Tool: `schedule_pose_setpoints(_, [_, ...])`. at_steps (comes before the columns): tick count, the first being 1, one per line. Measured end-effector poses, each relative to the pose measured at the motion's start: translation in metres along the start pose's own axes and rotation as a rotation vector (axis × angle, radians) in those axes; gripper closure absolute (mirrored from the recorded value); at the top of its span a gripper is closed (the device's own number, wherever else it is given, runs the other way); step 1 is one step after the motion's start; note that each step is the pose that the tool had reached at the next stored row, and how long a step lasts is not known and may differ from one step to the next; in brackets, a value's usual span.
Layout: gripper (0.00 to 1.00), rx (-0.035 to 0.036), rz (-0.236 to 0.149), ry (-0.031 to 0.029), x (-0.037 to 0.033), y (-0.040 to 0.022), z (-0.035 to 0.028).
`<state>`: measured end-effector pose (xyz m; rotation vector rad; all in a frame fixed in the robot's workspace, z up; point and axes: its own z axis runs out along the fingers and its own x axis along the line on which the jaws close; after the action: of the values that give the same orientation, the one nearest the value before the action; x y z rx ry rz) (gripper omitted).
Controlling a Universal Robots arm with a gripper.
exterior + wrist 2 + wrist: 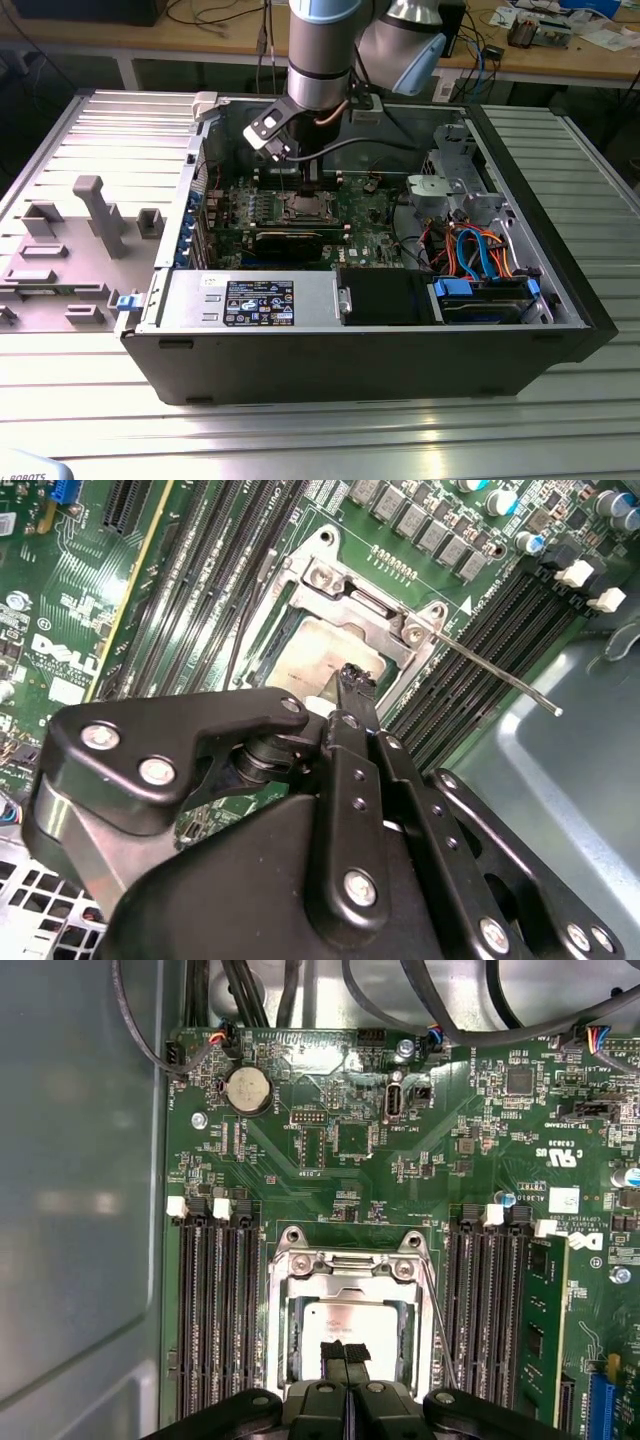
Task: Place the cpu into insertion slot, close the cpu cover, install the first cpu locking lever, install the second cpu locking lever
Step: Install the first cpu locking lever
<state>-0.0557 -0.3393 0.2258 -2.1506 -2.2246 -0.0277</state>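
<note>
Now, inside the open black computer case that stands on the ribbed grey metal tabletop, the arm's black pincer hangs straight over the square insertion slot with its silver metal rim. The small flat square cpu with its dull silver-grey metal top lies seated in that slot. The thin silver metal cpu cover appears to lie down around it, so that the chip shows through the square window. The pincer is clenched: in the first wrist view its two black fingertips press against each other with nothing between them, right at the cpu's top; whether they touch the metal cannot be told. In the second wrist view a thin grey metal lever rod slants out from a corner of the slot, free across the long black memory slots that flank the slot on the green circuit board.
</note>
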Motion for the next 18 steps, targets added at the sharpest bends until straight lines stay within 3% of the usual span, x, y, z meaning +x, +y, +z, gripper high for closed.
schedule_pose_setpoints(13, [0.89,0.0001,0.0,-0.001,0.0002,-0.0001,-0.0036])
schedule_pose_setpoints(18, [0.89,0.0,0.0,-0.0009,0.0004,-0.0002,-0.0093])
